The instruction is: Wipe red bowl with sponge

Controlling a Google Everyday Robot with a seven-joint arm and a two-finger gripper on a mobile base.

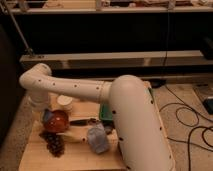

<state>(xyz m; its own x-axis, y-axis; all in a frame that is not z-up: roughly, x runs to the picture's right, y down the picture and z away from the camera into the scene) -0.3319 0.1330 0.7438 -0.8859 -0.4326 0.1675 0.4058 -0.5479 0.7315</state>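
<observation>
Just beneath the jaws, the sponge (47, 116) hangs above the red bowl's left edge.

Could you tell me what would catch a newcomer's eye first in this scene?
The big white arm stretches across the wooden table, with its gripper above the red bowl on the left. In front of the bowl lie dark grapes and a grey-blue cloth lump.

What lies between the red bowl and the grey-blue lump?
A dark slim utensil lies there, camera view. The tool is at the rim of the red bowl.
</observation>
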